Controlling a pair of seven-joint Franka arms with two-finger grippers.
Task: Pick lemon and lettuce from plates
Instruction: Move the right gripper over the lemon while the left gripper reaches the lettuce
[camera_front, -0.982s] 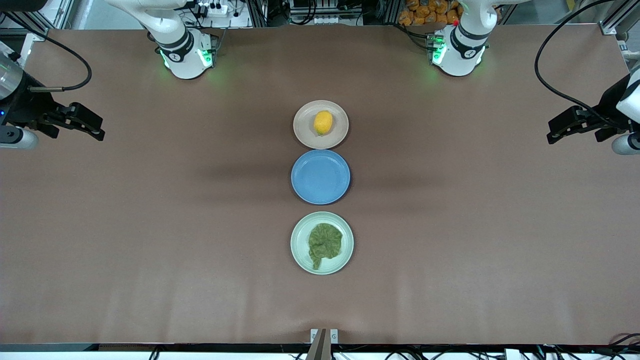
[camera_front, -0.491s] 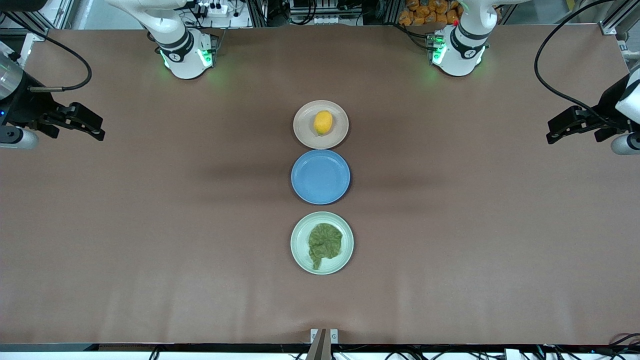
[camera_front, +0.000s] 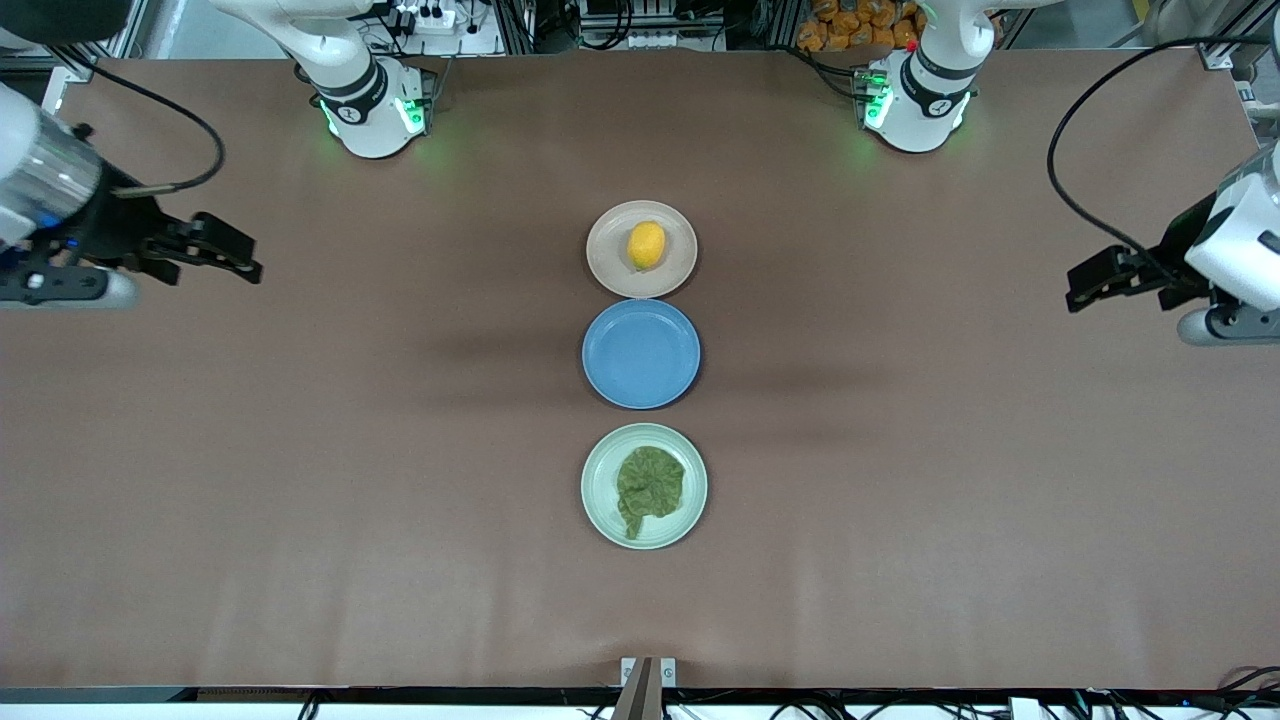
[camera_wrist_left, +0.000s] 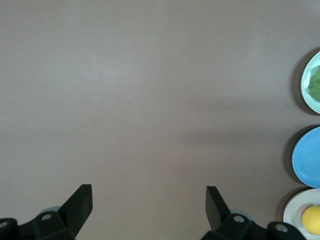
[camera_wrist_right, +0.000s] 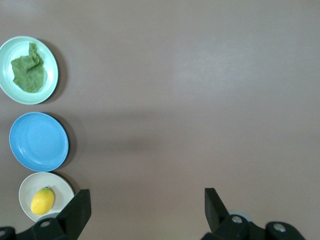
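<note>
While both pairs of jaws stand wide apart with nothing between them, neither is near its target. The left gripper (camera_front: 1085, 285) hangs over bare brown table (camera_front: 900, 450) toward the left arm's end; the right gripper (camera_front: 240, 262) hangs over bare table toward the right arm's end. All three plates lie well apart from either pair of jaws, in a row down the middle of the table between them.

Roughly level with both grippers sits the small oval yellow lemon (camera_front: 646, 245), on the round beige-pink plate (camera_front: 610, 265). It looks firm, light and smooth-skinned, so it would likely roll or squirt out of a pinch near its pointed ends; closing across its short middle seems the surest hold.

Next in the row, touching or just beside the beige plate, comes an empty round blue plate (camera_front: 641, 353). Past that, farthest from both pairs of jaws and nearest the front camera, the crinkled dark green lettuce leaf (camera_front: 648, 486) lies flat on the pale mint-green round plate (camera_front: 598, 500). It looks limp, very light and easily torn. Jaws would probably do best coming straight down on the raised, bunched centre, since the thin stem tail may slip free.
</note>
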